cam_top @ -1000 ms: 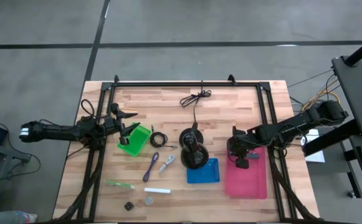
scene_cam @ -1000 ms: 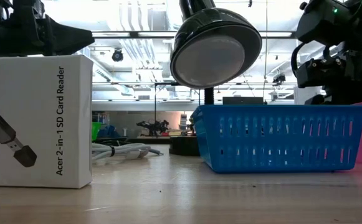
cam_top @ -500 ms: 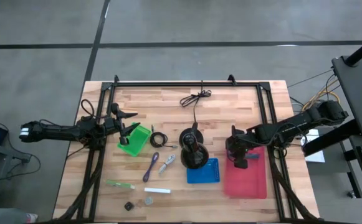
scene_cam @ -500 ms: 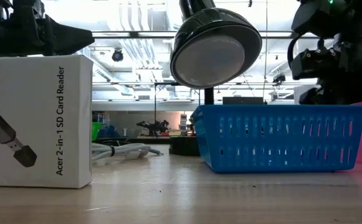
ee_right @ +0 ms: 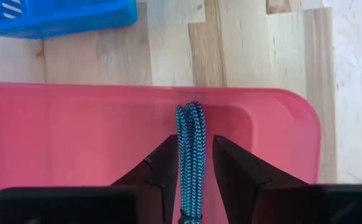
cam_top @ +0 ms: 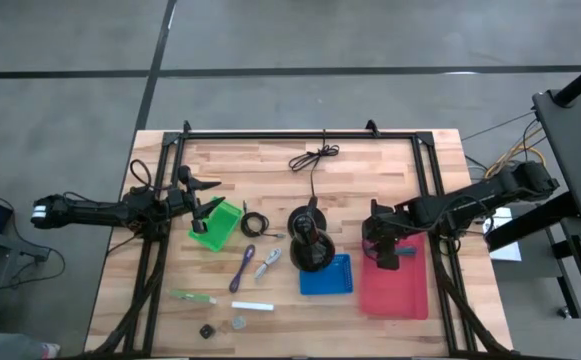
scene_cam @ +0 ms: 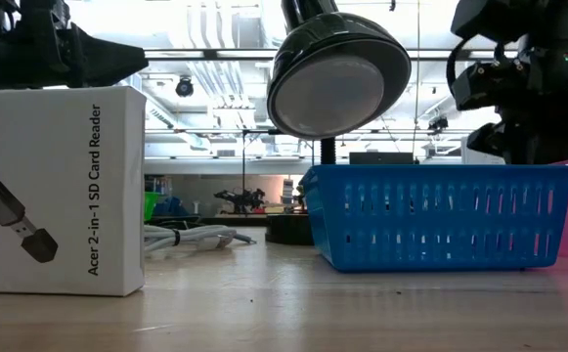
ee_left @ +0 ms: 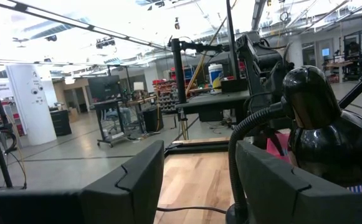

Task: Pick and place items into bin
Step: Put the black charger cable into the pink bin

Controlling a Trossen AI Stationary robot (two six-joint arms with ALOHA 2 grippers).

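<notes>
A light wooden bench [cam_top: 370,170] on grey concrete floor. The right end effector [cam_top: 384,252] hangs over the upper left corner of a pink plastic bin [cam_top: 410,295], fingers parted around a teal-and-black braided cord [ee_right: 192,155] whose lower end is cut off from view. The left end effector [cam_top: 202,200], fingers apart and empty, waits by a green tray [cam_top: 217,226]. A purple tool [cam_top: 244,266], green stick [cam_top: 192,297], white stick [cam_top: 252,306] and tiny cubes [cam_top: 222,327] lie on the bench, too small to detail.

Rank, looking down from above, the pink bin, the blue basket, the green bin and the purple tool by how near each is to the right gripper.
From the right gripper:
1. Pink bin, directly beneath it.
2. Blue basket, just left of that bin.
3. Purple tool, left of table centre.
4. Green bin, far left, by the left gripper.
</notes>
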